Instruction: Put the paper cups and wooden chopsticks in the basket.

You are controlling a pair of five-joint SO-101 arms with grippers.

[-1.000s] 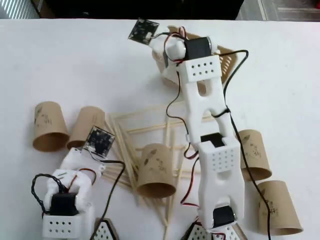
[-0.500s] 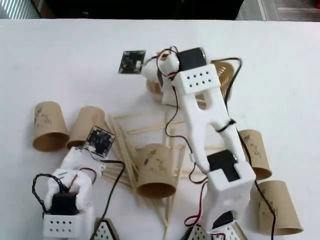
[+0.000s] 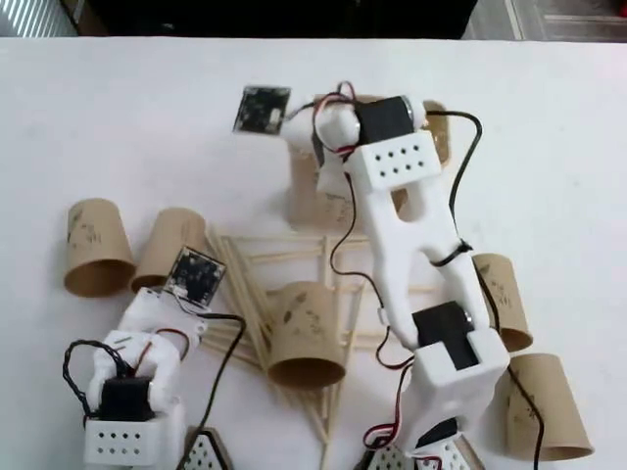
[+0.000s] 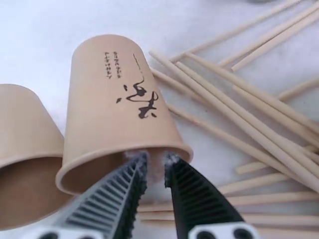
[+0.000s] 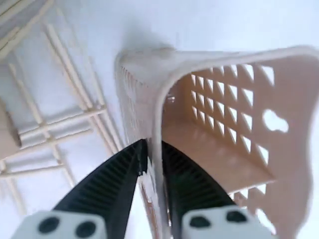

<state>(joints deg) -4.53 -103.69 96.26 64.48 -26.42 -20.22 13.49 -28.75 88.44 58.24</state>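
In the right wrist view my right gripper (image 5: 153,149) is shut on the rim of the beige lattice basket (image 5: 234,89), which stands upright with its opening in view. From the high view, the basket (image 3: 306,204) lies under the right arm, just beyond the scattered wooden chopsticks (image 3: 284,257). My left gripper (image 4: 155,160) is empty, its fingers just in front of the mouth of a paper cup (image 4: 117,99) lying on its side. That cup (image 3: 172,245) sits at the left beside another cup (image 3: 96,247). More cups lie at the centre (image 3: 306,333) and at the right (image 3: 500,299).
A further cup (image 3: 547,406) lies at the near right beside the right arm's base. Chopsticks (image 4: 239,119) cross the table beside the left gripper. The white table (image 3: 147,127) has free room at the far left and far right.
The right arm has pulled the basket from the far side toward the chopsticks and to the left. The left arm has stayed still.
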